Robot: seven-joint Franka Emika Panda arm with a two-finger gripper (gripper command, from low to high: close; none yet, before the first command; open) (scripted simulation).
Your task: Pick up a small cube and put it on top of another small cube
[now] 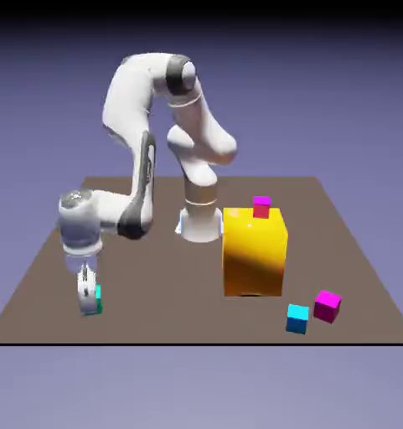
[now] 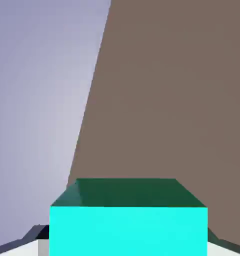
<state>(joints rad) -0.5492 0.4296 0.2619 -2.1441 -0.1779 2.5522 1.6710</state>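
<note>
The small cube (image 1: 96,298), green-teal, is held up above the brown table near its front corner at the exterior view's left. My gripper (image 1: 89,304) is raised above the table, its fingers on either side of the cube and shut on it. In the hand view the small cube (image 2: 128,220) fills the bottom middle, and a grey fingertip (image 2: 39,236) shows at its left side. The other small cube (image 1: 297,318), bright cyan-blue, sits on the table near the front edge at the exterior view's right, far from the gripper.
A big yellow block (image 1: 255,251) stands mid-table with a small magenta cube (image 1: 261,206) on top. Another magenta cube (image 1: 327,306) lies just beside the cyan cube. The table's front edge (image 1: 154,339) runs close to the gripper.
</note>
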